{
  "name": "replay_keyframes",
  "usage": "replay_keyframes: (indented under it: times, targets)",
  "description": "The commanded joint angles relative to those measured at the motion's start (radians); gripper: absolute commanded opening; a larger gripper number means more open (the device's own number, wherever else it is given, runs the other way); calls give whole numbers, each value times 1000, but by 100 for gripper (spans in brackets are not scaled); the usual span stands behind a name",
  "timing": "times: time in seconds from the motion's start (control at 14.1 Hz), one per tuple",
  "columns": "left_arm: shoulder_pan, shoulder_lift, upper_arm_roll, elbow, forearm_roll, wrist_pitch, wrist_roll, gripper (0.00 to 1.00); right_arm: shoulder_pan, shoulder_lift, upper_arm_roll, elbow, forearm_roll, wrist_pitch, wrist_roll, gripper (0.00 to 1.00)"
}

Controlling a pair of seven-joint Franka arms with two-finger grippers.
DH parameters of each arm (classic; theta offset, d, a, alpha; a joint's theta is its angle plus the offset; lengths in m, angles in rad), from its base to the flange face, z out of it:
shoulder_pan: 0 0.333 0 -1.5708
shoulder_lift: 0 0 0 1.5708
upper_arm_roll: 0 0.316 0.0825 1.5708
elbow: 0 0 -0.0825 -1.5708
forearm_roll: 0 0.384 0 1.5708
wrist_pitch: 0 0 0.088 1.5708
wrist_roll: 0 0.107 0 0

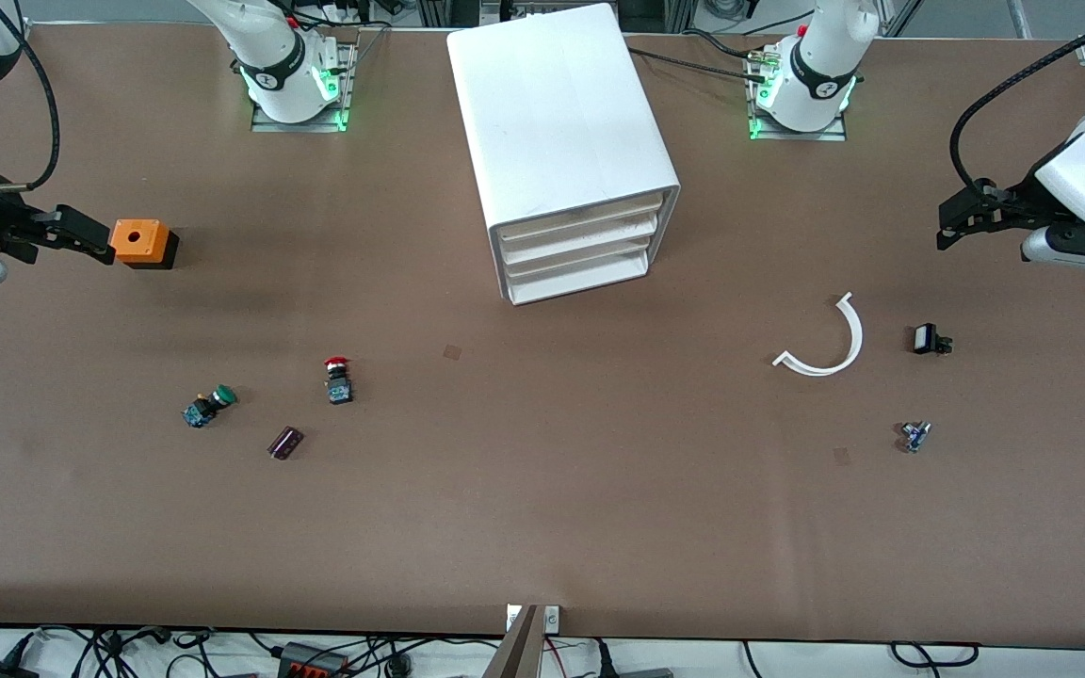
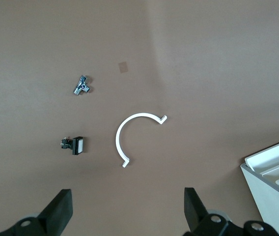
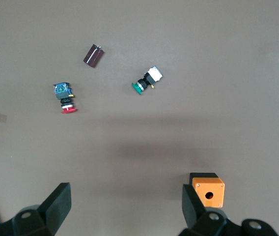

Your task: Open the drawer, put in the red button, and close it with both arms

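The red button (image 1: 338,379) lies on the brown table, nearer to the front camera than the white drawer cabinet (image 1: 561,141), toward the right arm's end. It also shows in the right wrist view (image 3: 65,101). All the cabinet's drawers (image 1: 580,250) are closed. My right gripper (image 1: 72,235) hangs open and empty over the table beside the orange cube (image 1: 142,243); its wrist view shows wide jaws (image 3: 125,204). My left gripper (image 1: 952,221) hangs open and empty over the left arm's end of the table (image 2: 127,209).
A green-capped button (image 1: 210,406) and a dark cylinder (image 1: 285,443) lie near the red button. A white curved strip (image 1: 825,339), a small black-and-white switch (image 1: 929,340) and a metal fitting (image 1: 914,435) lie toward the left arm's end.
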Motion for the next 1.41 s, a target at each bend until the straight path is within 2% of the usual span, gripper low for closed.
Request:
replay_keyframes:
  times: [0.0,0.28,0.42,0.64,0.78,0.99,1.2,1.34]
  targets:
    - [-6,14,0,35,19,-33,2,100,-9,22,10,17,6,-3,6,100]
    - [-6,13,-1,35,6,-80,7,100,11,86,13,19,9,9,-2,100]
    - [-7,13,-3,35,-7,-179,13,100,40,123,13,20,6,26,-4,100]
    - [-12,25,-1,35,-128,-374,14,100,81,195,13,52,7,28,-4,100]
    - [-35,42,-1,35,-179,-442,37,100,121,313,13,127,7,39,-5,100]
    - [-52,105,-1,7,-295,-448,82,100,141,430,15,196,12,68,-5,100]
    - [-49,245,-1,-7,-520,-428,126,100,155,507,15,215,13,166,-5,100]
    - [-52,335,-1,-10,-638,-332,241,100,160,547,15,215,15,232,-5,100]
